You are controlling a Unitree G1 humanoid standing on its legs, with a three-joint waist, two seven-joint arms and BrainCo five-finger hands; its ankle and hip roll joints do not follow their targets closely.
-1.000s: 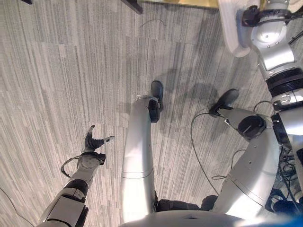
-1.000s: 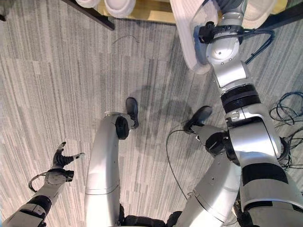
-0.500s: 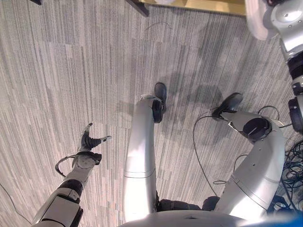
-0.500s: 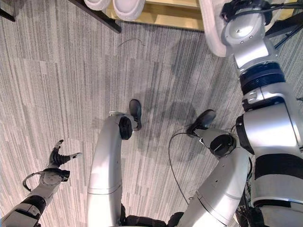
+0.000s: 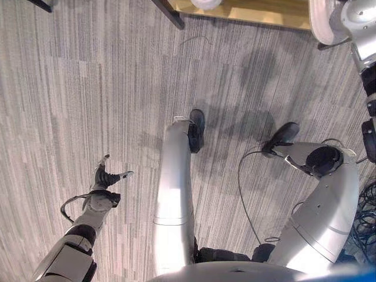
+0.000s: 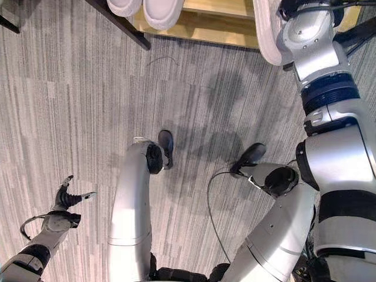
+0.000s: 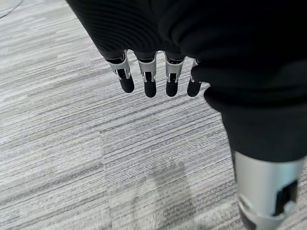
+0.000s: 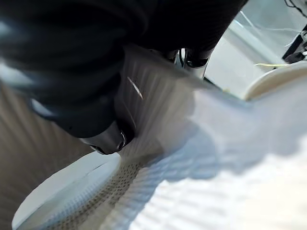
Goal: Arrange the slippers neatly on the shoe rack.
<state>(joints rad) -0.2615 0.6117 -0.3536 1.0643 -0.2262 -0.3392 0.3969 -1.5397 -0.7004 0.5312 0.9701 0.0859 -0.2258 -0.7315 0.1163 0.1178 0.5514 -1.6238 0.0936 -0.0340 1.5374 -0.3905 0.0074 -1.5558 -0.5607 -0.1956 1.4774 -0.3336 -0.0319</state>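
The floor [image 5: 88, 76] is grey carpet with fine streaks; the left hand [image 5: 104, 179] hangs low over it, fingers [image 7: 149, 84] relaxed and empty. At the far edge stands the shoe rack [image 6: 194, 20], a light wooden shelf with a dark frame, carrying two white rounded slippers [image 6: 144, 7]. Further right, the right hand [image 8: 103, 120] is clamped on a white slipper [image 6: 267, 41] with a ribbed sole, raised beside the rack.

Two pale slippers [image 6: 144, 7] sit side by side on the wooden shoe rack [image 6: 194, 23]; a third white slipper [image 6: 267, 35] is sole-out, above its right end.
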